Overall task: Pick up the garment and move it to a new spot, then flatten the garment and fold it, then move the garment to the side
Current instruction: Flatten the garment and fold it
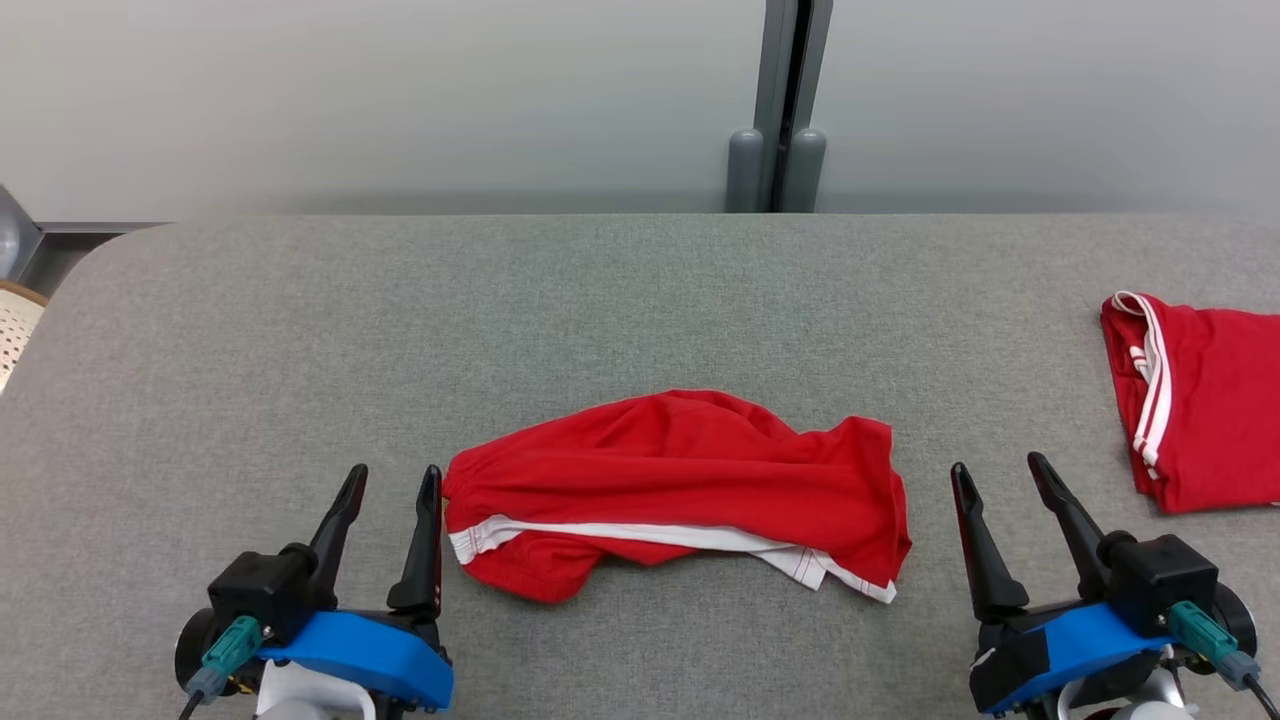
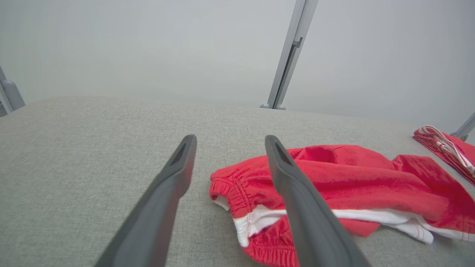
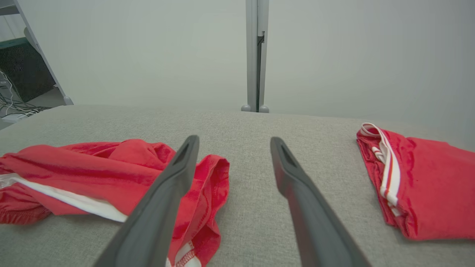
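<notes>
As the shorts (image 1: 680, 480) lie crumpled left-to-right on the worktop (image 1: 600, 300), left hand (image 1: 395, 472), released, sits just beside their left end; right hand (image 1: 997, 464), released, stands farther off.

My left gripper (image 1: 395, 470) and right gripper (image 1: 997, 462) are each carrying 2 long dark tapered fingers (image 1: 420, 545), a black block (image 1: 262, 597), a blue shell (image 1: 365, 655) and a teal cable plug (image 1: 231, 647); white forearm casing (image 1: 305, 697) is showing underneath.
</notes>
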